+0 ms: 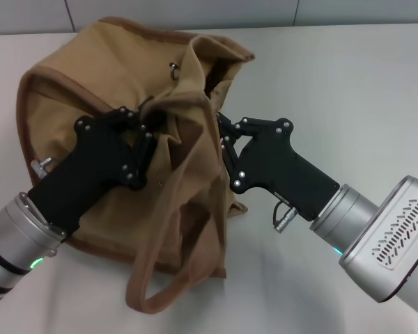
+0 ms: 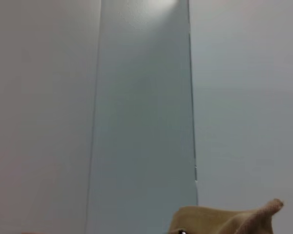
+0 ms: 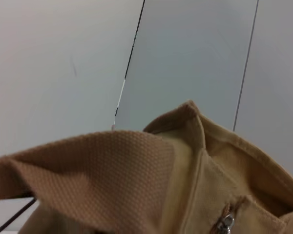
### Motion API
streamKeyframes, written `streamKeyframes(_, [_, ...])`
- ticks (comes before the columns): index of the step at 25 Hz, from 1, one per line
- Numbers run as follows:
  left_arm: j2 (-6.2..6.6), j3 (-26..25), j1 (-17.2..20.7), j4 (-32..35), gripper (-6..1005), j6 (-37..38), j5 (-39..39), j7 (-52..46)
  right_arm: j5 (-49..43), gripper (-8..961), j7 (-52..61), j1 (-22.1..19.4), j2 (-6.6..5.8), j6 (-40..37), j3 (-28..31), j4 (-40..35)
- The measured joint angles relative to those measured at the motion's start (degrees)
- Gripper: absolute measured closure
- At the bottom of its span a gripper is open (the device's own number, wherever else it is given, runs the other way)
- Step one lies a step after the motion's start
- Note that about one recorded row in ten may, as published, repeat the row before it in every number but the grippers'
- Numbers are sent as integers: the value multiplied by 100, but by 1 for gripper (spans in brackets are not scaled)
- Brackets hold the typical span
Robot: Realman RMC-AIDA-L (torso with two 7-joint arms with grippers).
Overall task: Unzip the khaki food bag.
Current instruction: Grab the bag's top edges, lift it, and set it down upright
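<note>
While the bag (image 1: 104, 90) lay slumped on the table (image 1: 348, 83), top towards my arms, I saw the left gripper (image 1: 145, 120) clenched on its canvas; the right gripper (image 1: 221, 136) seemingly pinched fabric too.

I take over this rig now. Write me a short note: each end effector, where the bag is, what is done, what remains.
Left end effector: at the khaki food bag, pinching a fold of canvas at its top.
Right end effector: against the bag's right side at the top; grip hidden by fabric.
Bag: on the white table, slumped, one strap handle hanging toward the robot.
Done: the bag is held.
Left: whether the zipper is open cannot be seen; a zipper pull shows in the right wrist view. Check, then unzip.
</note>
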Motion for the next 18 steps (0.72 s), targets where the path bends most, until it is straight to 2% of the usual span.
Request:
streamKeyframes(6, [1,-529,92,-128,858,87,-7,3,0,948,42,-120,0,-40,-43,-161])
streamKeyframes(9, [0,-735,161,-164,855,184,-13,3,0,937,42,-200,0,-48,-60,-203])
streamKeyframes(18, [1,-2013,666,-317,849,607,-30,-309,-1,905,52,-652,0,-64,-16,-495])
